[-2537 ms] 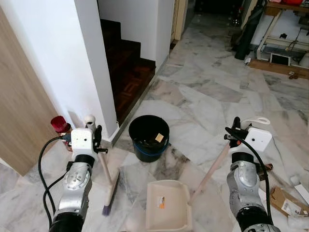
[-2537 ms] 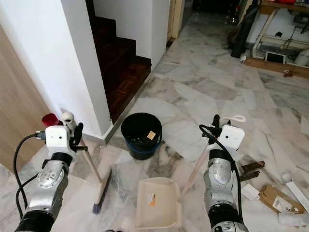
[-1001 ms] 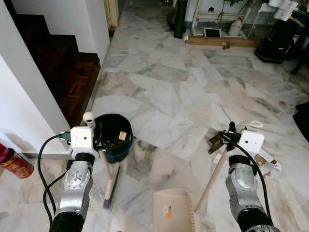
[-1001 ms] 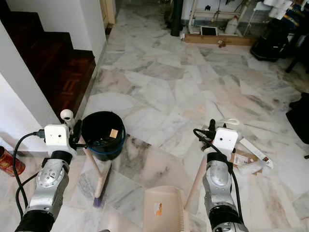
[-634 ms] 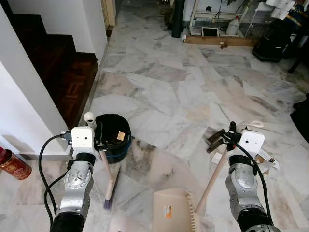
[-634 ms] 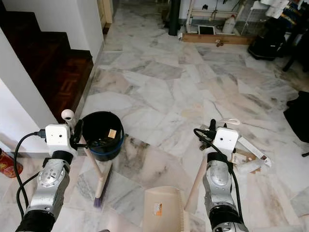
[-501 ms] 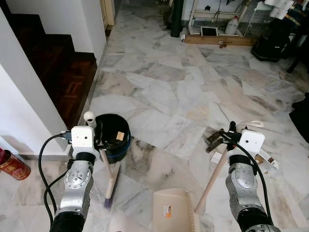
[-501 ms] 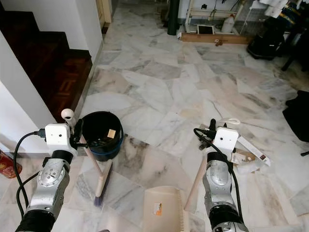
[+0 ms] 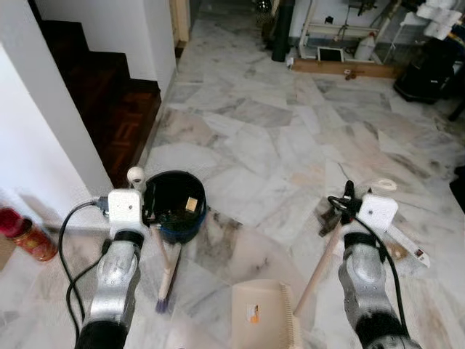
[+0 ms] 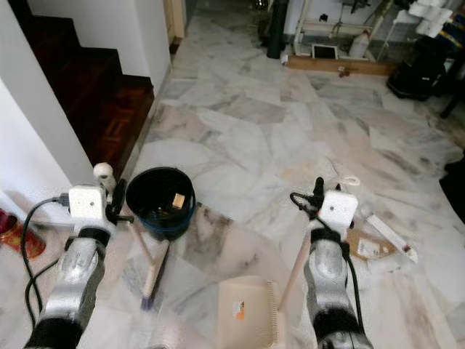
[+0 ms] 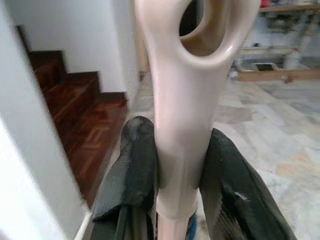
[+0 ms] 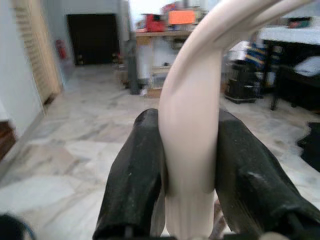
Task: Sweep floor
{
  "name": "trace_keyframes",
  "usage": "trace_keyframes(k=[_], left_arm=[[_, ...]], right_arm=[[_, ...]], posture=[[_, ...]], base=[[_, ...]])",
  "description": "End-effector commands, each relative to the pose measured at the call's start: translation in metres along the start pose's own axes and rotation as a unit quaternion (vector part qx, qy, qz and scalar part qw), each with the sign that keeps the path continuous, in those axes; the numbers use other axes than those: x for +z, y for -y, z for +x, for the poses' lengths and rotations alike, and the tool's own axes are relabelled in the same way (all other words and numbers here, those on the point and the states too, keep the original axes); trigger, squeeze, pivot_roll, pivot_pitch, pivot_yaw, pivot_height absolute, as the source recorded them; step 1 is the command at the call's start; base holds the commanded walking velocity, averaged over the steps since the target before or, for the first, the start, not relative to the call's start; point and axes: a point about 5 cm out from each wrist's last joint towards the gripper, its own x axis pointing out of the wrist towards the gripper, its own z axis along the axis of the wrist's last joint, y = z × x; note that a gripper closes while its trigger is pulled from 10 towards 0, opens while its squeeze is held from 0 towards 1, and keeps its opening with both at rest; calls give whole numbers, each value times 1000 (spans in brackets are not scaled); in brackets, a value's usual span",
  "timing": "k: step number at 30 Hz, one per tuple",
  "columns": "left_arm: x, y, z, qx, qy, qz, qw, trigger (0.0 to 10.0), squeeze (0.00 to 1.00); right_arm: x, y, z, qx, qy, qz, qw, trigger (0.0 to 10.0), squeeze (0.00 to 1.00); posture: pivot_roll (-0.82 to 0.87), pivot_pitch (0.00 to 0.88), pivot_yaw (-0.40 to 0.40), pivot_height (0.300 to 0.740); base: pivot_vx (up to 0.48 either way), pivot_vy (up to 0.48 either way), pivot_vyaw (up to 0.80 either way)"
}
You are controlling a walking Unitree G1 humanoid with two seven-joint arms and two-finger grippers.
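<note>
Behind broom (image 9: 166,270), bucket (image 9: 173,206) base hidden.

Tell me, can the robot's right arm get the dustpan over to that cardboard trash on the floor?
Probably yes. The right claw is shut on the dustpan handle, and the cardboard lies on bare marble floor just off to its right, with nothing between them.

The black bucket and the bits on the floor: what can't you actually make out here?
- Black bucket: contents too dark and small, save one tan scrap.
- Litter beside the right gripper: blurred, labels unreadable.
- Dustpan: front cut off by the picture's bottom edge.
- Broom bristles: too small to show dust; left gripper clamps its handle.
</note>
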Motion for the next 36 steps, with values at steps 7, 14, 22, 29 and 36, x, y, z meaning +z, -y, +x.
trace_keyframes(k=[7,14,22,29,36], left_arm=[[14,11,7,-19,33,-5,999,10000,0],[14,9,8,-16,33,-5,999,10000,0],[14,8,7,-12,33,-5,999,10000,0],[15,4,8,-7,34,-3,999,10000,0],[15,3,8,-5,34,-3,999,10000,0]], right_arm=[[8,6,4,-7,24,-6,1000,10000,0],[9,5,5,-5,27,-5,1000,10000,0],[10,5,4,-2,29,-8,1000,10000,0],[10,3,4,0,28,-6,1000,10000,0],[10,2,5,2,28,-7,1000,10000,0]], posture=[[94,90,-53,740],[93,91,-55,740],[90,102,-58,740],[93,105,-59,740],[93,107,-59,740]], base=[[253,0,-283],[251,0,0],[252,0,0],[251,0,0],[255,0,0]])
